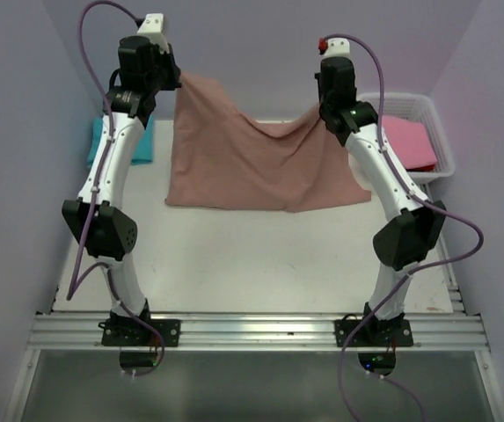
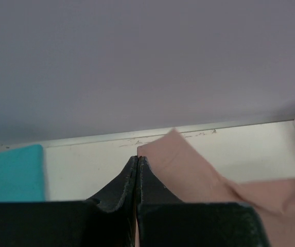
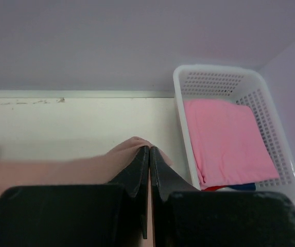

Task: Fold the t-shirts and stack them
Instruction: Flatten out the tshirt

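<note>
Soft, even overhead light; faint shadows; blurred near foreground in wrist views.

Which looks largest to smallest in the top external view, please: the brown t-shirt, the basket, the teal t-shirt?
Largest to smallest:
Dusty salmon-brown cotton t-shirt
White perforated plastic basket
Folded teal cotton t-shirt, partly hidden
</note>
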{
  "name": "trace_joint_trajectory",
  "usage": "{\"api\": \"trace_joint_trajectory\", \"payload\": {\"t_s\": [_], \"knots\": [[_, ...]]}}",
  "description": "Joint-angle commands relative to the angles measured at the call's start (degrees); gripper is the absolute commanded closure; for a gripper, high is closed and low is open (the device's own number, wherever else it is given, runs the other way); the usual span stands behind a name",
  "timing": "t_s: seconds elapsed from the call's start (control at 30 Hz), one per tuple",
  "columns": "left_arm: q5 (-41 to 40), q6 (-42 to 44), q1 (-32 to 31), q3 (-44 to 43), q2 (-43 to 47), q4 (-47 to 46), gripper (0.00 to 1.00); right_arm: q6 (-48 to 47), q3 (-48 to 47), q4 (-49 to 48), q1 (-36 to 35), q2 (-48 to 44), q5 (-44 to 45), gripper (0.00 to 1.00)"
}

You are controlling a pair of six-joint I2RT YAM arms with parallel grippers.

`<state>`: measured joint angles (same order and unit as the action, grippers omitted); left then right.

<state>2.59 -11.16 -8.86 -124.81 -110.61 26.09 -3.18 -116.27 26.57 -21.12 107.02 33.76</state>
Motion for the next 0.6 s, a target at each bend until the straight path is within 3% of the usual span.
{"api": "trace_joint_trajectory", "payload": {"t_s": [0.0, 0.07, 0.1, 0.17, 0.2, 0.33, 0.43, 0.57], "knots": [[2.7, 2.0, 1.9, -3.0, 7.3, -4.5, 1.0, -5.9, -4.3, -9.6, -0.7, -9.2, -0.9, 1.0], [2.9, 2.9, 1.6, 3.7, 15.0, -6.6, 1.0, -6.8, 5.4, -18.4, -1.6, -16.2, -3.8, 1.0], [3.1, 3.8, 1.6, 6.8, 21.4, -7.4, 1.0, -9.2, 13.9, -21.7, -2.5, -23.9, -4.7, 1.0], [2.9, 4.4, 1.2, 18.3, 29.4, -11.8, 1.0, -12.2, 21.7, -29.2, -6.4, -31.1, -4.8, 1.0], [3.5, 4.8, 1.0, 21.9, 33.7, -13.2, 1.0, -14.7, 28.7, -30.9, -7.8, -39.1, -5.1, 1.0], [5.1, 5.8, 0.6, 33.2, 56.8, -14.8, 1.0, -14.1, 40.8, -31.0, -12.4, -58.6, -11.2, 1.0], [4.7, 6.1, 0.5, 31.3, 65.6, -10.7, 1.0, -11.9, 44.6, -29.4, -12.5, -69.0, -16.0, 1.0], [5.1, 5.4, 0.6, 24.2, 67.8, -7.4, 1.0, -12.4, 40.1, -24.2, -12.4, -70.1, -16.0, 1.0]]}}
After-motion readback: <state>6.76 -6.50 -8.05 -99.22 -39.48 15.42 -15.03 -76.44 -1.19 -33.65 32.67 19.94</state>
